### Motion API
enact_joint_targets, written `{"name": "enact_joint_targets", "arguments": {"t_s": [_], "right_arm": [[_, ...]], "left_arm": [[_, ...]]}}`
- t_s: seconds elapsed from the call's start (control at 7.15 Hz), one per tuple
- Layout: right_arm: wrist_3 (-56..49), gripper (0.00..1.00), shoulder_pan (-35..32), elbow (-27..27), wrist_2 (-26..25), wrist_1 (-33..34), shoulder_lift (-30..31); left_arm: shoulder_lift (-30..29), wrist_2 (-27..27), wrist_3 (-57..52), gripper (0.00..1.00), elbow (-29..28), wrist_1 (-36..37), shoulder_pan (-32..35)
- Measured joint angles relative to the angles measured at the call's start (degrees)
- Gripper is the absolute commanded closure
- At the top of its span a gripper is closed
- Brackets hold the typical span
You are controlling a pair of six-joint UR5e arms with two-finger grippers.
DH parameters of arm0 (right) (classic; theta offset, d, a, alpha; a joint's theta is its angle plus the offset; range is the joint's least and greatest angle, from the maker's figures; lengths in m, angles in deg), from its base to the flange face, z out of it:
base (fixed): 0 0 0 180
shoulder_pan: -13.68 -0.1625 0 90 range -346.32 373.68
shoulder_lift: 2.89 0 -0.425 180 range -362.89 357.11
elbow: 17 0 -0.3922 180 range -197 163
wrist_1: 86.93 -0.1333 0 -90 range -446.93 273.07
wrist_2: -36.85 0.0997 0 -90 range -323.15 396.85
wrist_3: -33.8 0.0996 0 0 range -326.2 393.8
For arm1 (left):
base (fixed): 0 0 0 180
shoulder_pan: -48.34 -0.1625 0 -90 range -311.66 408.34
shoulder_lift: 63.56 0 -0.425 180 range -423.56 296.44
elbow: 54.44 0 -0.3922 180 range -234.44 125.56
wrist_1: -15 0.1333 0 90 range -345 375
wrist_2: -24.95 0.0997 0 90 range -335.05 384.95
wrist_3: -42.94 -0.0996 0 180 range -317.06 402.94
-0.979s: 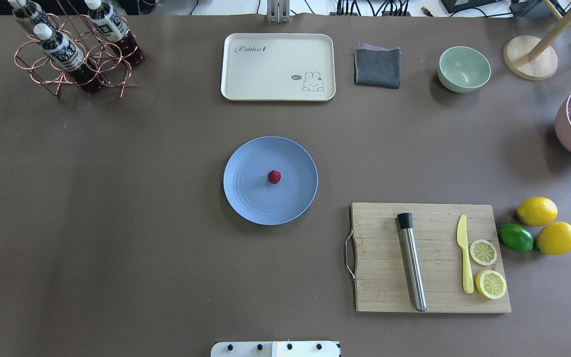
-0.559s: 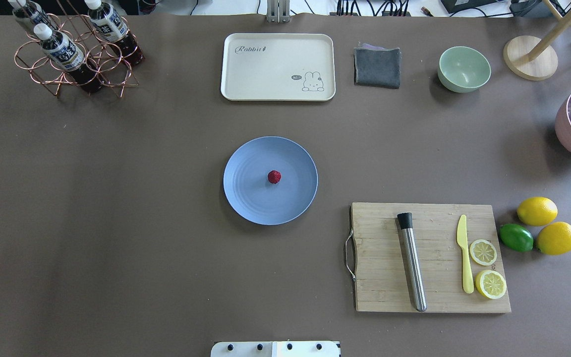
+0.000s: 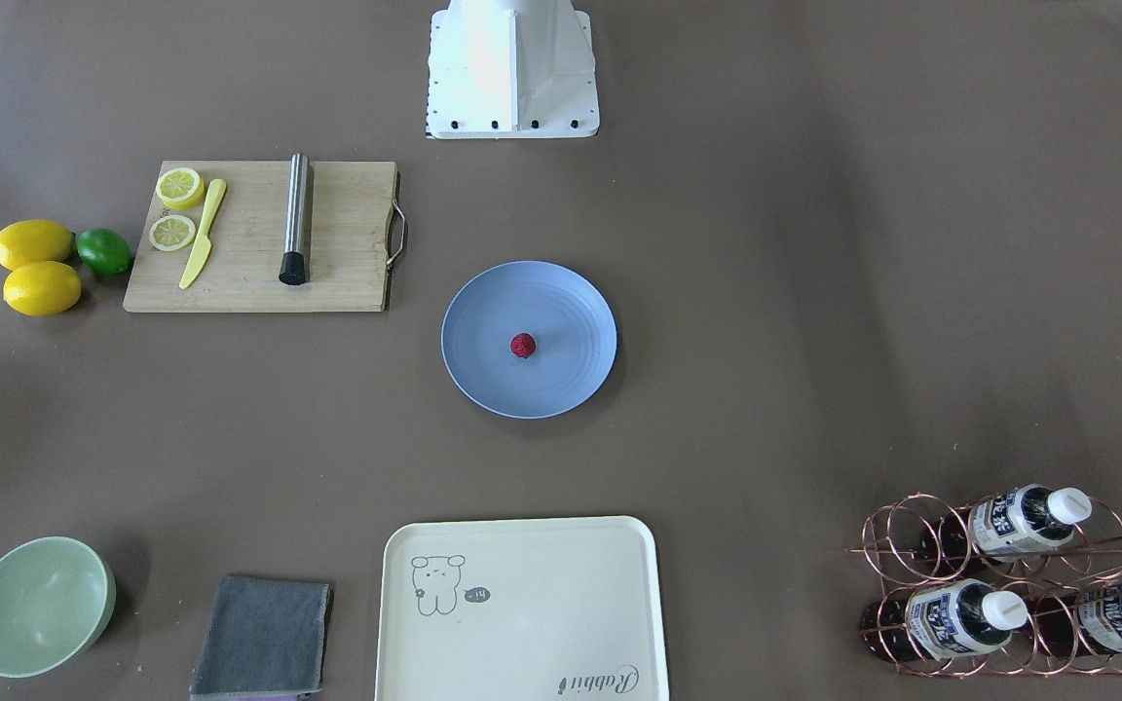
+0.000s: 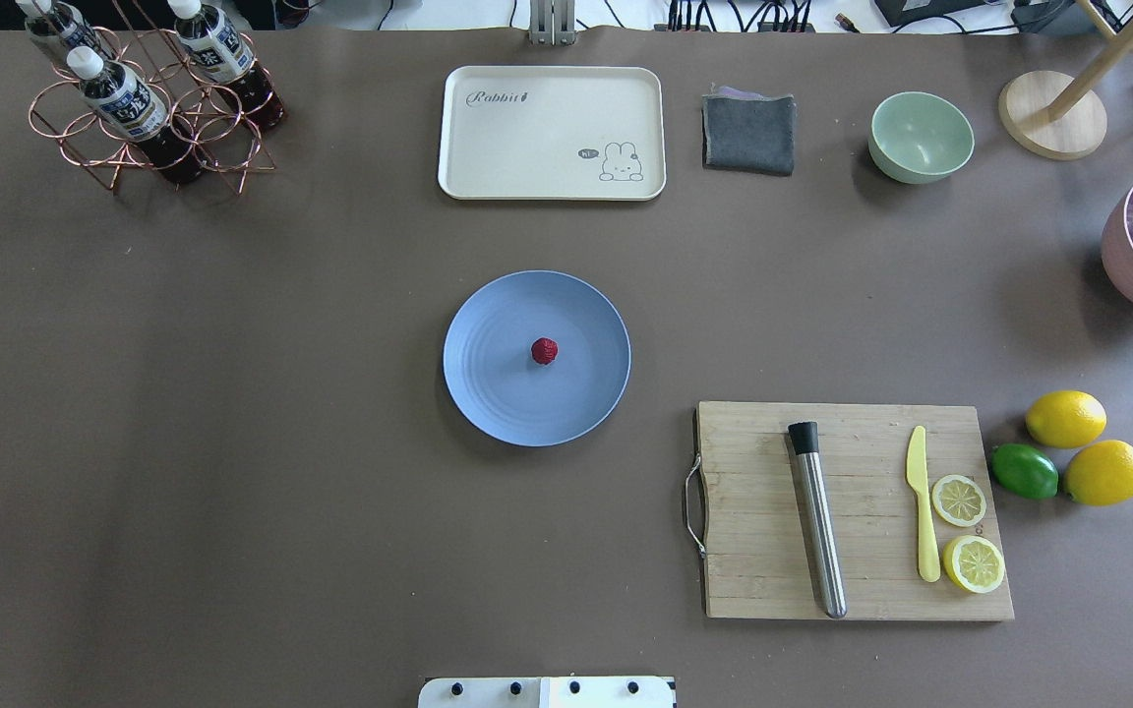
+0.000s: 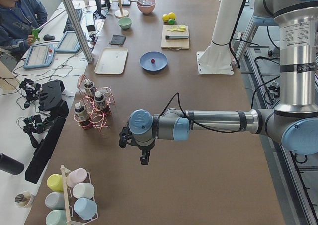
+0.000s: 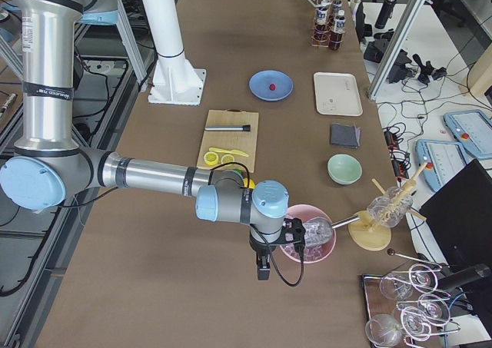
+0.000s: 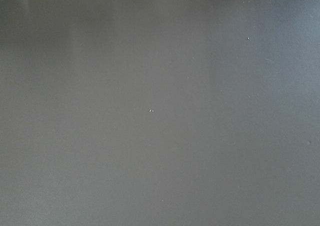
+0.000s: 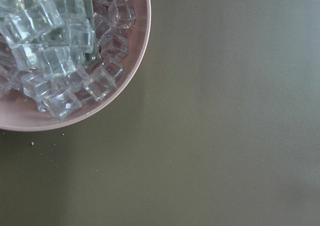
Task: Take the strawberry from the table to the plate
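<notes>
The small dark red strawberry (image 4: 544, 351) (image 3: 522, 345) lies near the middle of the light blue plate (image 4: 498, 393) (image 3: 566, 380) at the centre of the brown table (image 4: 232, 393). Both also show far off in the side views: strawberry (image 5: 152, 61), plate (image 6: 261, 77). My left gripper (image 5: 144, 158) hangs over bare table at the table's left end, far from the plate. At the right end my right gripper (image 6: 263, 270) hangs beside a pink bowl of ice cubes (image 6: 307, 240). I cannot tell whether either gripper is open or shut.
A cutting board (image 4: 852, 511) with a steel muddler, yellow knife and lemon halves lies right of the plate; two lemons and a lime (image 4: 1024, 471) sit beyond it. Cream tray (image 4: 552, 133), grey cloth, green bowl (image 4: 921, 136) and a bottle rack (image 4: 144, 108) line the far side.
</notes>
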Motion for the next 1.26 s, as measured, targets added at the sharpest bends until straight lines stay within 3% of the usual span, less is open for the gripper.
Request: {"name": "enact_joint_targets", "arguments": {"t_s": [0.56, 1.26], "right_arm": [[0.0, 0.00, 0.0, -1.1, 0.0, 0.0, -0.1], [0.0, 0.00, 0.0, -1.1, -0.1, 0.0, 0.0]], "left_arm": [[-0.3, 3.5, 0.0, 0.01, 0.0, 0.0, 0.0], [0.5, 3.9, 0.0, 0.01, -0.2, 0.2, -0.1]]}}
